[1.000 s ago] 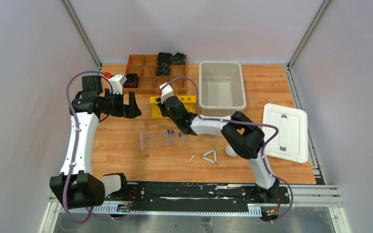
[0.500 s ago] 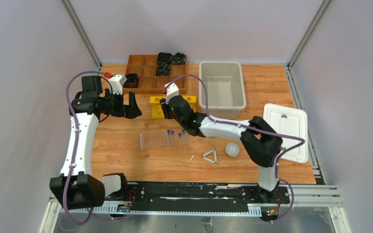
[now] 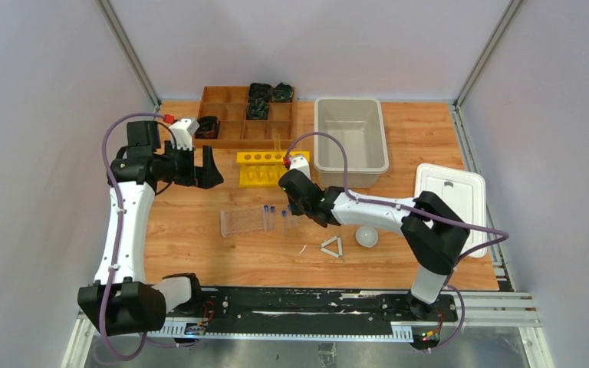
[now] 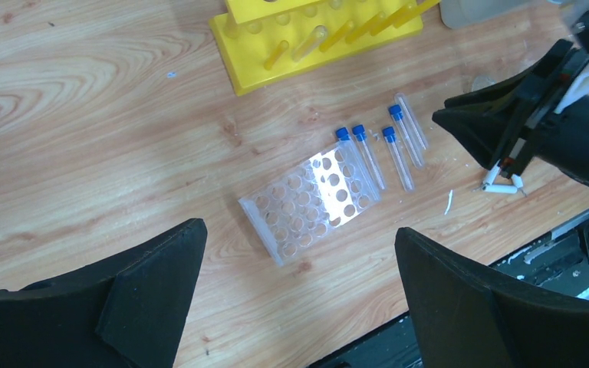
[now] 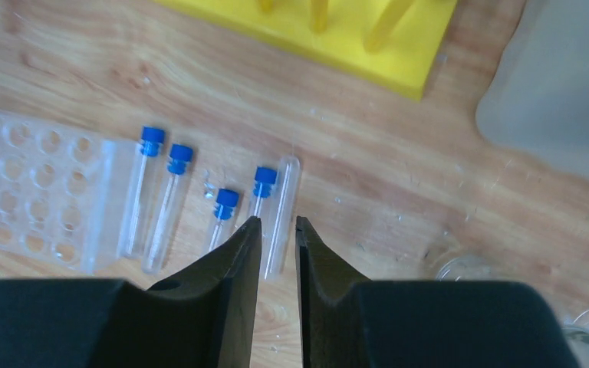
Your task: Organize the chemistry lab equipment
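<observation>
Blue-capped tubes (image 5: 170,201) lie loose beside your clear rack (image 5: 31,180) — your right gripper (image 5: 276,230) hovers nearly closed, empty; left gripper (image 4: 299,268) spread wide.

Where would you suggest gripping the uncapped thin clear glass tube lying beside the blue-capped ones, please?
Grip the uncapped thin clear glass tube at mid-length, coming straight down from above. It lies flat on the wooden table, so only its round sides are exposed; close across its width. A small clear blue-capped tube lies close on one side.
</observation>
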You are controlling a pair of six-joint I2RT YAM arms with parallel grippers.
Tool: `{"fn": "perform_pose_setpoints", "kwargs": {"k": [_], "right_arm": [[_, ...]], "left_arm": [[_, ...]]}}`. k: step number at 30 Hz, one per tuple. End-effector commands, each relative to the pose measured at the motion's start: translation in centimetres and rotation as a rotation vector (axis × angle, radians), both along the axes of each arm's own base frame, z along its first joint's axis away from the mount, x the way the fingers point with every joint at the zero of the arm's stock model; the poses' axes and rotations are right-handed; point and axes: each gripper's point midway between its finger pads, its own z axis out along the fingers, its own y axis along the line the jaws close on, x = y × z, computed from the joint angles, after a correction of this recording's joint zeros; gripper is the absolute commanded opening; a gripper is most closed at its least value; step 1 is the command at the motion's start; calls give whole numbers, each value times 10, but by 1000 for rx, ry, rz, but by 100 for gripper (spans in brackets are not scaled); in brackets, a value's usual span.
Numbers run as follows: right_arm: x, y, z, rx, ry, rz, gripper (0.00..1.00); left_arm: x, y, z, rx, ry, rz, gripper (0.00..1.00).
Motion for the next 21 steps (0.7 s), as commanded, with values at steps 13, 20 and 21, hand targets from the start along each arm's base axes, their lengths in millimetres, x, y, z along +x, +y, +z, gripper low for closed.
{"fn": "perform_pose_setpoints", "kwargs": {"k": [13, 20, 21], "right_arm": [[0, -11, -57, -86, 138, -62, 24], [5, -15, -72, -101, 169, -77, 26], [5, -16, -74, -105, 174, -78, 26]], "left_arm": [[-6, 1, 17, 0, -39, 5, 100], [-6, 3, 18, 18, -47, 5, 100], [-6, 3, 17, 20, -47, 3, 100]]}}
